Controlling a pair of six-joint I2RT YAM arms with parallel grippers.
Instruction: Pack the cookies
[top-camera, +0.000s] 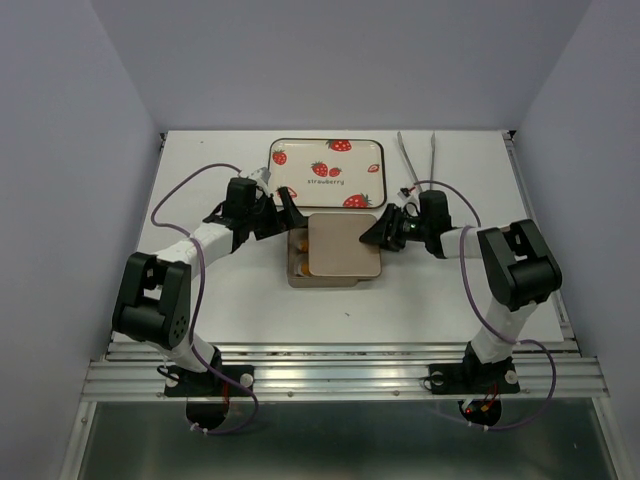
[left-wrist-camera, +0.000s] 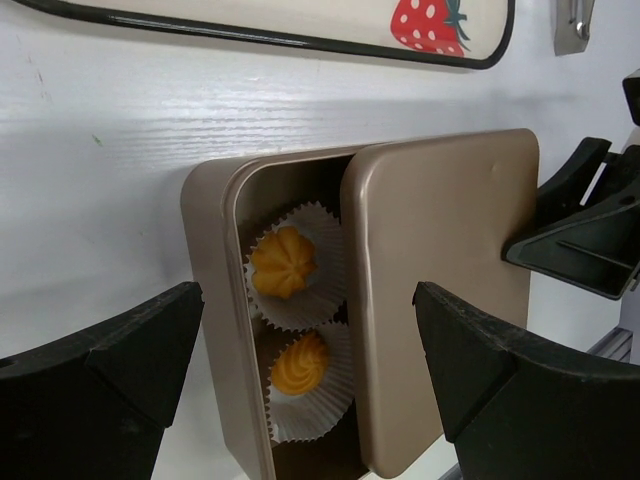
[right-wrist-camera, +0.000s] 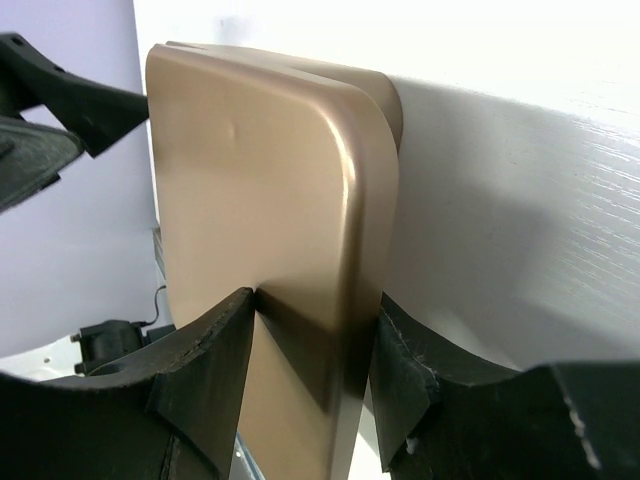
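White wood-grain table (top-camera: 230, 290) between pale walls, seen from above and from both wrists. Right gripper (right-wrist-camera: 318, 300): jaws drawn about halfway in and closed on the near edge of the gold lid (right-wrist-camera: 260, 180). One of its fingers (right-wrist-camera: 215, 380) lies against the lid's top face and the other against the rim on the table side. Left gripper (left-wrist-camera: 305, 295): jaws spread wide and holding nothing, hanging over the uncovered strip of the tin (left-wrist-camera: 205, 300) with one finger to each side of that strip.

The lid lies across the tin's right-hand part, shifted toward the right arm, so only the left strip is open. Cookies (left-wrist-camera: 283, 262): two show in that strip, orange-yellow with ridged tops, one behind the other. Each sits in a white pleated paper cup (left-wrist-camera: 310, 420). The rest of the tin's inside is hidden beneath the lid.

Beyond the tin, at the table's far side, lies a strawberry-printed tray (top-camera: 310, 155). To the tray's right lies a pair of metal tongs (top-camera: 418, 160).
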